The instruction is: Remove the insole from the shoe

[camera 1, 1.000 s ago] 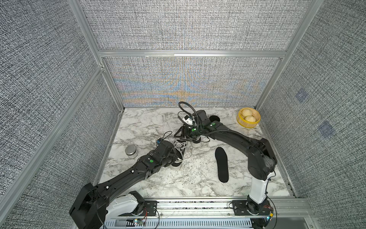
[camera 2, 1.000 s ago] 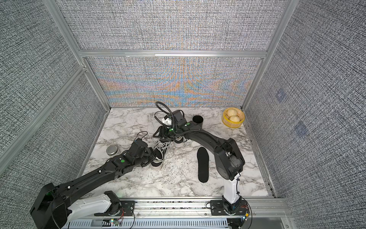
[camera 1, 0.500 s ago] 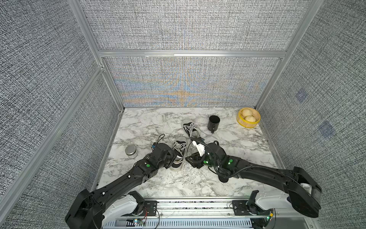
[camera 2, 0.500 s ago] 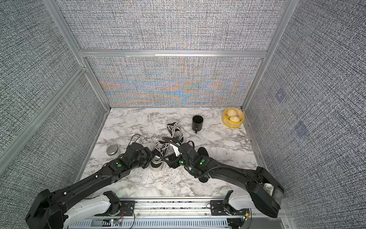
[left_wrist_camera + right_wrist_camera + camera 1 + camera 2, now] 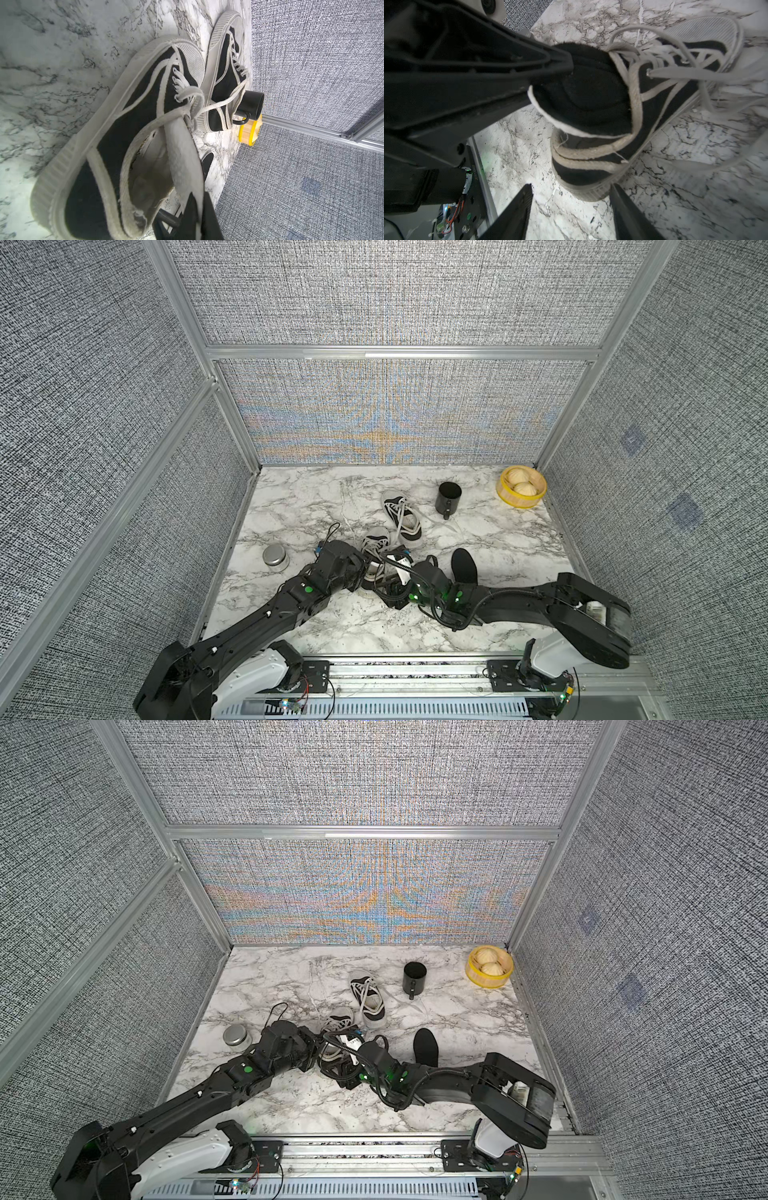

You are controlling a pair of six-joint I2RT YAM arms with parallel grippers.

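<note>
My left tool [image 5: 568, 63] is pinching shut on the heel end of the black insole [image 5: 583, 89], which is sticking up out of the black-and-white shoe [image 5: 591, 168] on the marble worktop [image 5: 675, 187]. My right tool [image 5: 571, 187] is hovering partly open, its jaws flanking the shoe's heel.
</note>
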